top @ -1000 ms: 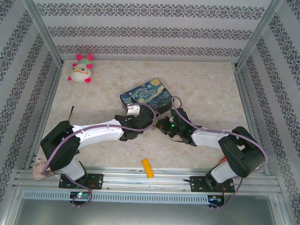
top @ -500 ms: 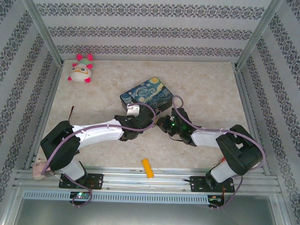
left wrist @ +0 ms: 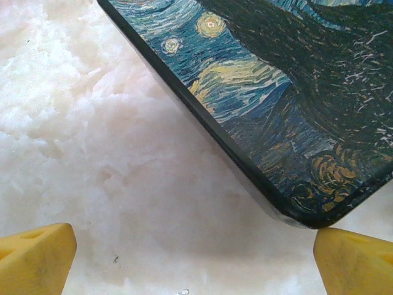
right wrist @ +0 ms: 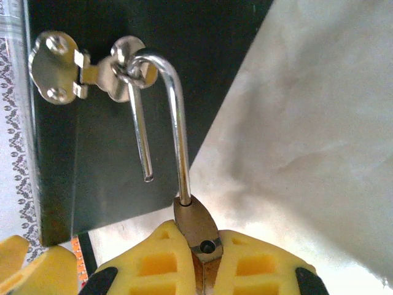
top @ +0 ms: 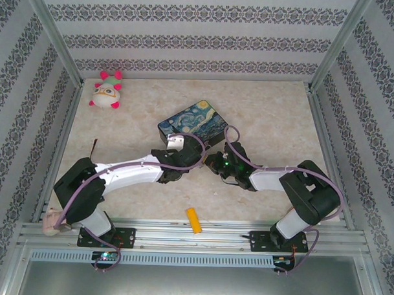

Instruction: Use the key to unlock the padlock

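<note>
My right gripper pinches the padlock, shackle open and hooked through the clasp of the painted box; my left gripper sits spread by its corner.

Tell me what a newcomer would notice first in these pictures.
The painted box with its starry-night lid stands out mid-table. In the right wrist view, the right gripper pinches the padlock, whose shackle hangs through the box's clasp with one leg free of the body. A pink-and-white plush toy sits at the table's far left corner.
</note>
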Tool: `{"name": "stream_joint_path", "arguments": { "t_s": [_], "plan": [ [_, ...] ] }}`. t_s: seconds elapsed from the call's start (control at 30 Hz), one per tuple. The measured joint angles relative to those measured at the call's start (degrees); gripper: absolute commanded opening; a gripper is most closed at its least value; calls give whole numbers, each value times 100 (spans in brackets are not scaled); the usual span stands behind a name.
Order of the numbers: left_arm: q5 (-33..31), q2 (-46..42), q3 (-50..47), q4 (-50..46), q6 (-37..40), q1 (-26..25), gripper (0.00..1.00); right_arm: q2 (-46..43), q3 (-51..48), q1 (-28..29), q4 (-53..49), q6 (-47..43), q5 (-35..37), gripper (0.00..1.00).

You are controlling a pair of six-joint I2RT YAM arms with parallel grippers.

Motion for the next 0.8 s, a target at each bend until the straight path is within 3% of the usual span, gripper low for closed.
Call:
{"name": "stream_joint_path", "arguments": {
  "t_s": [0.5, 0.8],
  "plan": [
    [24, -94, 295, 581, -229, 131, 99, 229, 13, 0, 227, -20, 17, 0],
    [199, 238, 367, 767, -531, 588, 99, 358, 15, 0, 385, 7, 15, 0]
  ]
}}
